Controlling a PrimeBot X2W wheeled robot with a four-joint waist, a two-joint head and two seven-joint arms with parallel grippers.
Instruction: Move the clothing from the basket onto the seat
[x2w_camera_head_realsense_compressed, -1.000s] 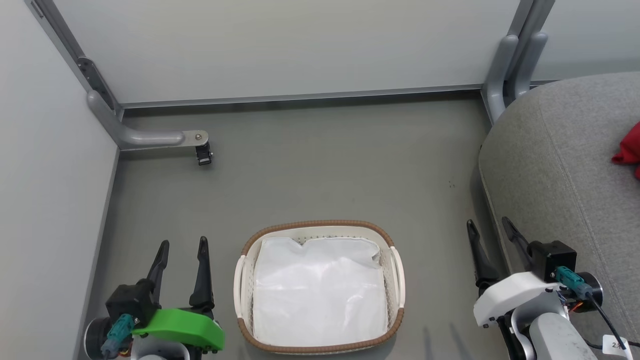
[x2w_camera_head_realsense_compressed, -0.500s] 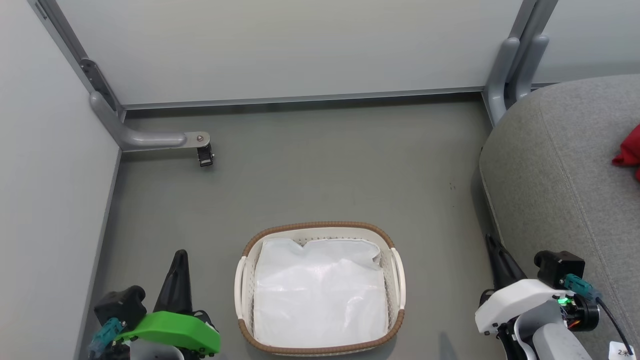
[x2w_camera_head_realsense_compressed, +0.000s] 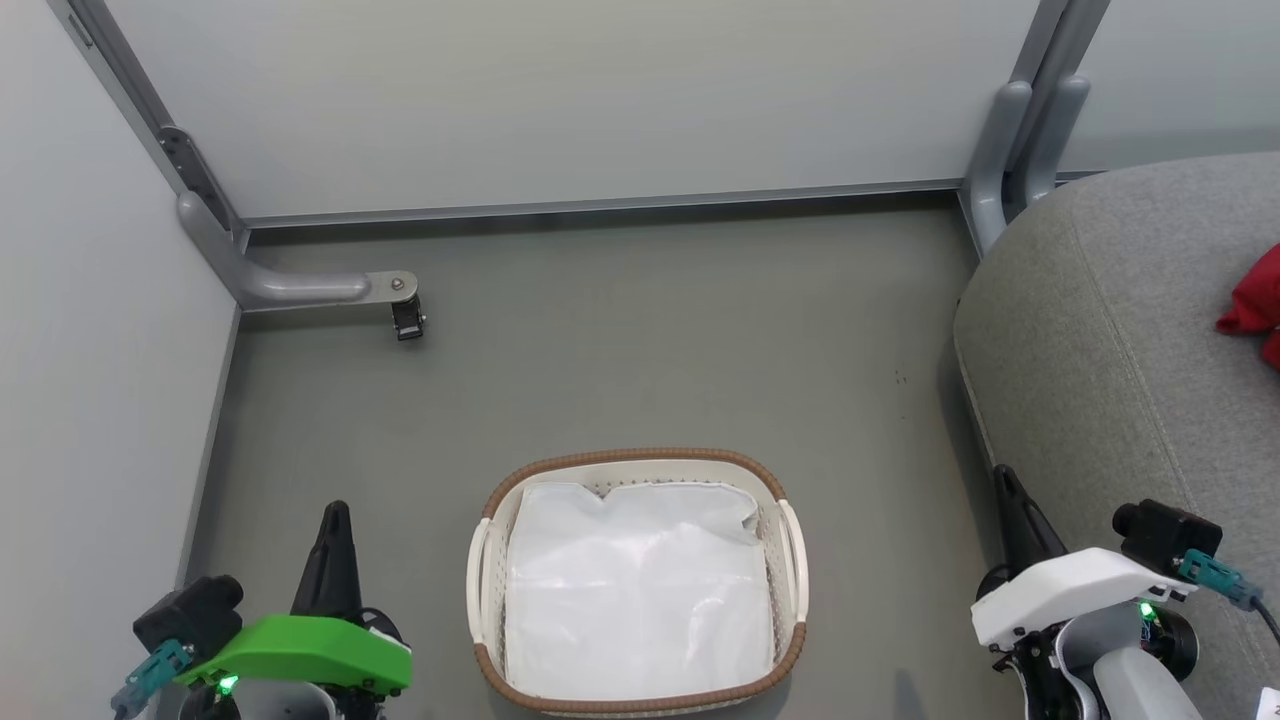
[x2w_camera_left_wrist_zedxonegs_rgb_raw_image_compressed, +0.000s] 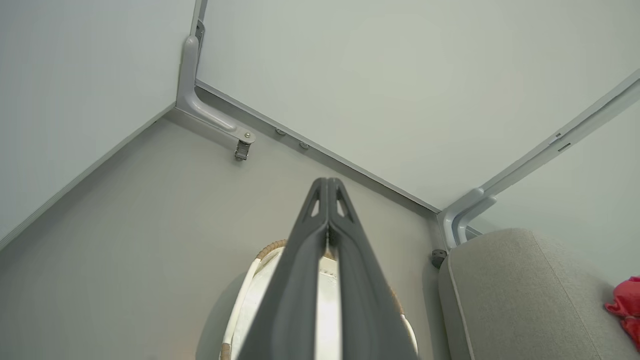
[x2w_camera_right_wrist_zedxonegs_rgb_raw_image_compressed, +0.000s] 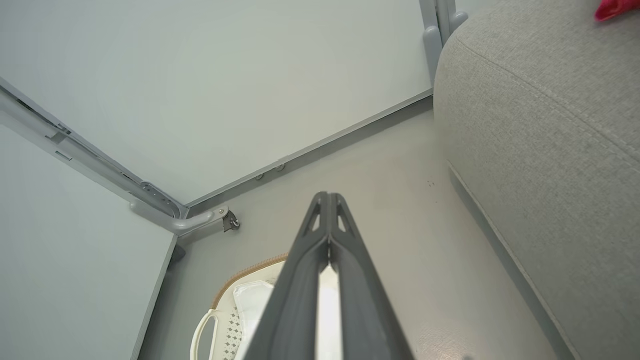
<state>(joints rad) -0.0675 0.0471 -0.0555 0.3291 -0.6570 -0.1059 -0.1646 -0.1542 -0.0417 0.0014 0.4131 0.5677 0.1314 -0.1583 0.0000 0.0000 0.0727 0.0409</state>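
left hand (x2w_camera_head_realsense_compressed: 335, 512) fingers pressed together, empty, right hand (x2w_camera_head_realsense_compressed: 1004, 478) likewise

The floor (x2w_camera_head_realsense_compressed: 640, 330) was plain grey. A pale rear panel (x2w_camera_head_realsense_compressed: 580, 90) stood along its far edge, with a grey rail (x2w_camera_head_realsense_compressed: 600, 205) along the panel's base. A second pale panel (x2w_camera_head_realsense_compressed: 90, 350) closed the left side. At the left corner, a curved grey foot (x2w_camera_head_realsense_compressed: 290, 288) ran from the post (x2w_camera_head_realsense_compressed: 120, 70) onto the floor. A bolt (x2w_camera_head_realsense_compressed: 398, 284) sat at its tip, with a small black fitting (x2w_camera_head_realsense_compressed: 408, 320) just beneath. At the right corner, two grey feet (x2w_camera_head_realsense_compressed: 998, 150) stood side by side. A few dark specks (x2w_camera_head_realsense_compressed: 900, 378) marked the floor.
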